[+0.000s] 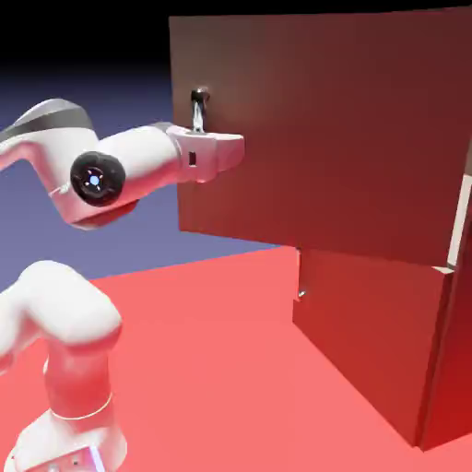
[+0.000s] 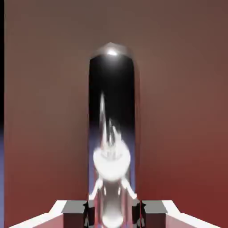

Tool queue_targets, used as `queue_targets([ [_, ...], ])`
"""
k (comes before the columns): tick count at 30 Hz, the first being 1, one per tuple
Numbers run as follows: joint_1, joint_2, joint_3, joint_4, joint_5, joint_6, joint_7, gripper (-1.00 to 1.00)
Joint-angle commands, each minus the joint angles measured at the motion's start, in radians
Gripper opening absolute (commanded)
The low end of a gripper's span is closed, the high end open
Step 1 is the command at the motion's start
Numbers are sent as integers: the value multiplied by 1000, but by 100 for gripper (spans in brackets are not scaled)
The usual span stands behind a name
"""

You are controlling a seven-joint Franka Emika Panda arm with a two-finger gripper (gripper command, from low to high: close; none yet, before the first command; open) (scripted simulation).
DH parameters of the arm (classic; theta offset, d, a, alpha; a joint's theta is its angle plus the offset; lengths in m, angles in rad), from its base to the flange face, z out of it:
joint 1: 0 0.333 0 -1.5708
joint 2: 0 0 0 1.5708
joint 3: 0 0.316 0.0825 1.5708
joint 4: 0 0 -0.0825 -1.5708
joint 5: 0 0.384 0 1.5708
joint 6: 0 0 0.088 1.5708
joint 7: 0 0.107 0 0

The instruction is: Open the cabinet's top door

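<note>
The reddish-brown cabinet (image 1: 369, 341) stands at the right. Its top door (image 1: 323, 129) is the large flat panel, swung out from the body so that its free edge reaches far to the left. The thin silver bar handle (image 1: 197, 108) sits by that edge. My gripper (image 1: 201, 138) is at the handle, with the white hand just below it. In the hand view the shiny handle (image 2: 111, 116) fills the middle and runs down between my grey fingertips (image 2: 75, 209), which are shut on it; my gripper (image 2: 113, 213) presses close to the brown door panel (image 2: 187, 89).
The shorter lower door (image 1: 369, 323) stays flat against the cabinet with its small handle (image 1: 301, 295) at its left edge. A pale seam (image 1: 456, 221) shows at the hinge side. The red table (image 1: 212, 369) spreads below the arm.
</note>
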Motion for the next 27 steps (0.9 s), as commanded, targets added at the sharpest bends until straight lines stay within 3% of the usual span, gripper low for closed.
queue_targets([
  [1,-12,-8,-32,12,-23,-43,0,-100],
  [11,-12,-19,-336,233,-224,-478,-9,-100],
  [27,340,48,-565,809,-362,-1054,28,-100],
])
